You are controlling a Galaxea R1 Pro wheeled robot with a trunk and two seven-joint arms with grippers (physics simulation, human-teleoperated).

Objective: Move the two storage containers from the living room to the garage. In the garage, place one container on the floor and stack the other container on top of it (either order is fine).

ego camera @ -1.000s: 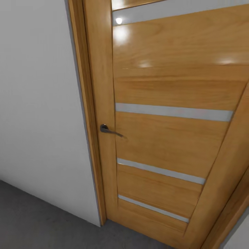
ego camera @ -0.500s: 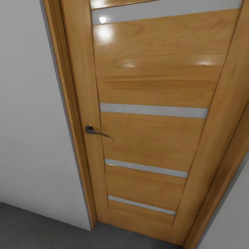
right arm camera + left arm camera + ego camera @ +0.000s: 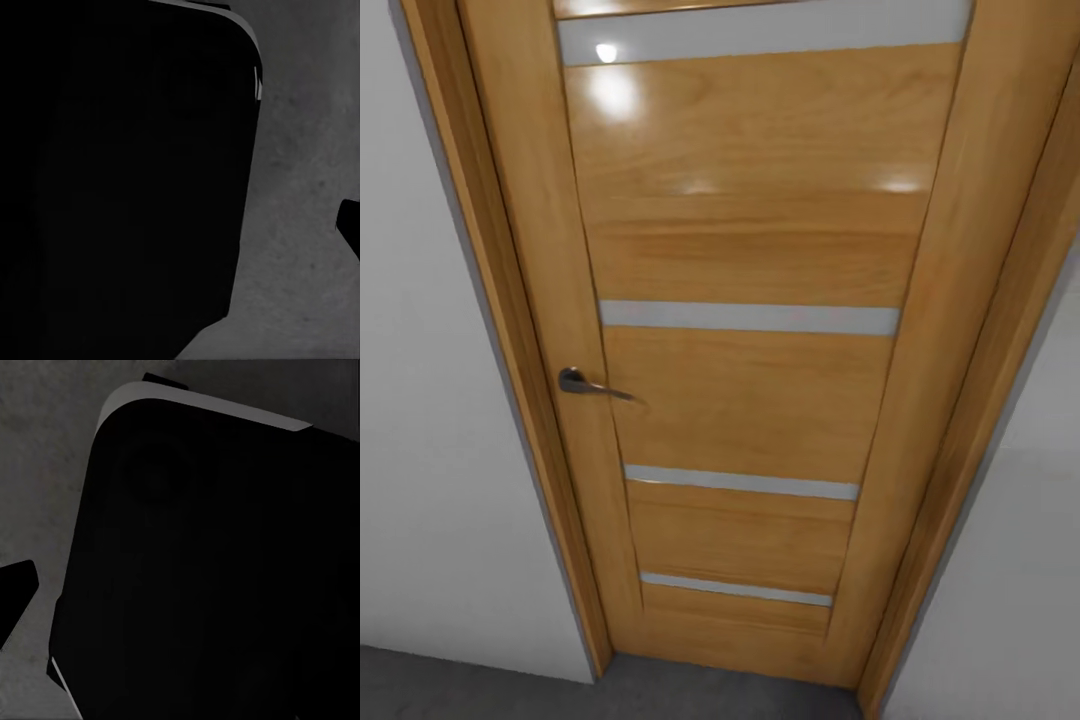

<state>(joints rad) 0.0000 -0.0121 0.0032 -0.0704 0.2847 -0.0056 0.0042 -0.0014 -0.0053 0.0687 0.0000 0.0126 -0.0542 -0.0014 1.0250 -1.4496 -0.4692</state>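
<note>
A: What does the head view show?

B: An orange-wood door [image 3: 750,330] with pale stripes, shut in its frame, with a dark lever handle [image 3: 588,384] on its left side. White-grey walls [image 3: 420,450] flank it, and a strip of grey concrete floor [image 3: 470,690] runs along the near edge. This is the garage.

A: And the arms?

B: Each wrist camera looks down on a large black rounded body, apparently part of the robot: one [image 3: 217,577] in the left wrist view, one [image 3: 127,172] in the right wrist view, both over mottled grey concrete. A dark tip juts in at the edge of each picture, too little to tell whether either gripper's fingers are apart or together.

A: What differs from a second ago?

B: The head camera has swung. The door sat toward the right then, with a broad wall on the left; now it is centred, and wall appears on the right too.

A: The orange-red containers?

B: Neither can be placed from these pictures. The door's top is cut off by the frame edge.
</note>
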